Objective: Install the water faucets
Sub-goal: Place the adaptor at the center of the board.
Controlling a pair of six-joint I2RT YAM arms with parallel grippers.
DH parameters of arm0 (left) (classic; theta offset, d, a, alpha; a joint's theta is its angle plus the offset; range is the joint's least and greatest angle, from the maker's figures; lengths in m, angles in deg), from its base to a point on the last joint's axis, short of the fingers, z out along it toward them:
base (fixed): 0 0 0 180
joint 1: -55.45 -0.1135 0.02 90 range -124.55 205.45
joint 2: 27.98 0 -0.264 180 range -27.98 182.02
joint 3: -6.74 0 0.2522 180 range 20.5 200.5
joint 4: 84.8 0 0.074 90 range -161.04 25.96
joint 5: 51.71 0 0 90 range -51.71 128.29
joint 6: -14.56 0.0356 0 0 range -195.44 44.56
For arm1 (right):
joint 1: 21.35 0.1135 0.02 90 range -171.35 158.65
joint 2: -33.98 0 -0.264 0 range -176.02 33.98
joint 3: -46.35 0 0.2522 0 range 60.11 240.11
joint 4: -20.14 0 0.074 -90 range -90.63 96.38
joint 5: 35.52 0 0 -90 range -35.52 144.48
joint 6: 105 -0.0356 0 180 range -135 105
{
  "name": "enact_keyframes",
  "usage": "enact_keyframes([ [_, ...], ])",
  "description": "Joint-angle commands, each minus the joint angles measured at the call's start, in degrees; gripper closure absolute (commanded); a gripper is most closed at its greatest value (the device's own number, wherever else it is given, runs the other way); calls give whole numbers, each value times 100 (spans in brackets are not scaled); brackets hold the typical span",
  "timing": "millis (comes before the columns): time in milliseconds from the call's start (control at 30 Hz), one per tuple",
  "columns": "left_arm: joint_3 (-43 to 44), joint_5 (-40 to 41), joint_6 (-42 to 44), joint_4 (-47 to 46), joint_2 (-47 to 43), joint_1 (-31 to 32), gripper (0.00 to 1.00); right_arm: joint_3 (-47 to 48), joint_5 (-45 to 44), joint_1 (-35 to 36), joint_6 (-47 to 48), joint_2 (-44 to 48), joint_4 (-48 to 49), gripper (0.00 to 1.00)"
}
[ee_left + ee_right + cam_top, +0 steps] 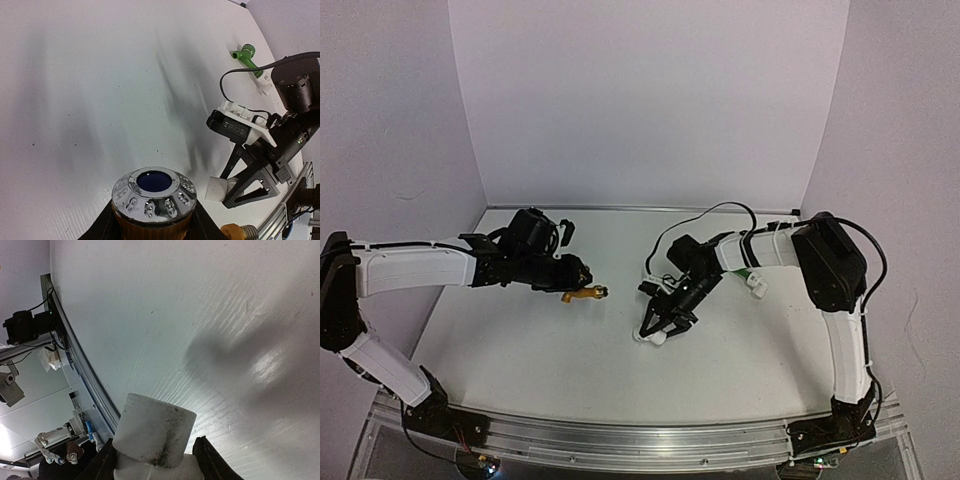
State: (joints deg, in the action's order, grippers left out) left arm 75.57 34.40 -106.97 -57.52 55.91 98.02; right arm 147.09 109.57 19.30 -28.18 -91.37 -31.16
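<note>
Showing both arms over the white surface (pixel 520 350), the top view is placing the left gripper (pixel 577 281) left of centre and the right gripper (pixel 658 328) right of centre, the two near each other but apart. The left jaws are gripping the orange-yellow faucet (pixel 588 293), which is sticking out toward the right gripper. The right jaws are pinching a white pipe fitting (pixel 653 338) at their tips, low over the surface. Whether either held part is touching the surface is not showing from above.

The left wrist view is adding what the top view is blurring. It is showing the faucet's chrome ring with a dark blue centre, sitting on an orange body between the narrowly parted jaws. The brass-coloured threaded end is being cut off at the bottom edge. The same view is giving a side look at the right gripper, its jaws nearly together on the white block.

The green faucet (pixel 245 53) is lying on the surface at the far right, well apart from both grippers. A second white fitting (pixel 263 85) is lying at its lower end, and whether the two are joined or merely touching is hard to make out. In the top view the right forearm is hiding most of this faucet.

The right wrist view is filling its lower edge with the held fitting, a scuffed white cylinder between two dark fingers (pixel 207 460). Neither faucet is appearing there.
</note>
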Motion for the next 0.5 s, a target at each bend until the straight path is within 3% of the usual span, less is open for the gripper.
enact_keyframes([
  [0,93,121,-57,-98,-205,-10,100,102,-212,-12,-815,-187,604,74],
  [133,85,139,-70,-88,-286,-15,100,106,-162,-20,-1437,-333,507,74],
  [200,113,121,-60,-87,-311,-8,100,113,-155,-17,-1606,-296,281,69],
  [467,176,81,-68,-51,-385,-17,100,-50,-328,-21,-1366,275,-1180,68],
])
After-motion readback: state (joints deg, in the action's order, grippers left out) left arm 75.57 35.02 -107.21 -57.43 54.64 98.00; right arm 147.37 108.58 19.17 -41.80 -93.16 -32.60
